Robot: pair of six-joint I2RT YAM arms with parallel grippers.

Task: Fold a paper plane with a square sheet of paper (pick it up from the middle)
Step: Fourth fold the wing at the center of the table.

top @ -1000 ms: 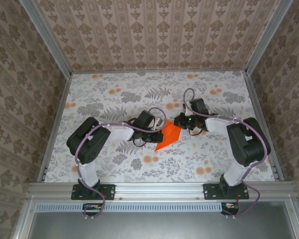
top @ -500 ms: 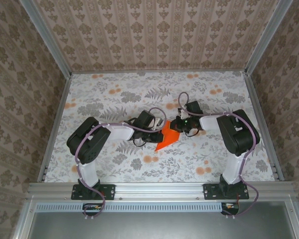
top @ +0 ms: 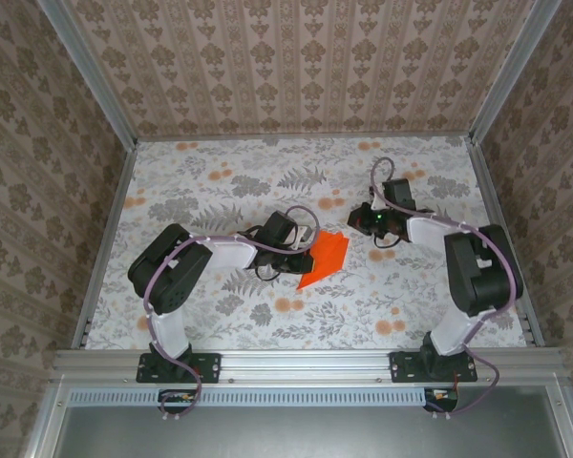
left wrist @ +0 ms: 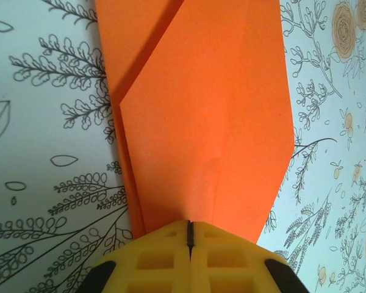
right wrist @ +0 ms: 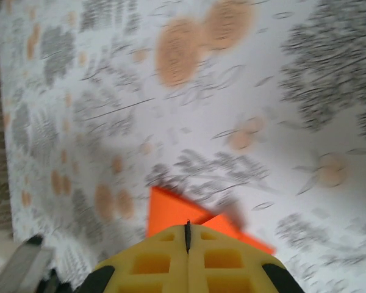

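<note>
Pale table top printed with grey leaves and orange flowers (top: 220, 181), walls of brown flowery wallpaper (top: 306, 67), silver metal rails along the edges (top: 306, 363), flat grey panel in front (top: 306, 429), soft even light

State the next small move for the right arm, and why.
Probably slide the right gripper toward the orange paper to press its next crease: its jaws are shut and clear of it, while the left gripper, jaws shut, holds one end.

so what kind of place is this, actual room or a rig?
Probably a purpose-built robot test cell, not a real room: aluminium frame, wallpaper-print wall panels boxing in three sides, and a floral-print tabletop.
</note>
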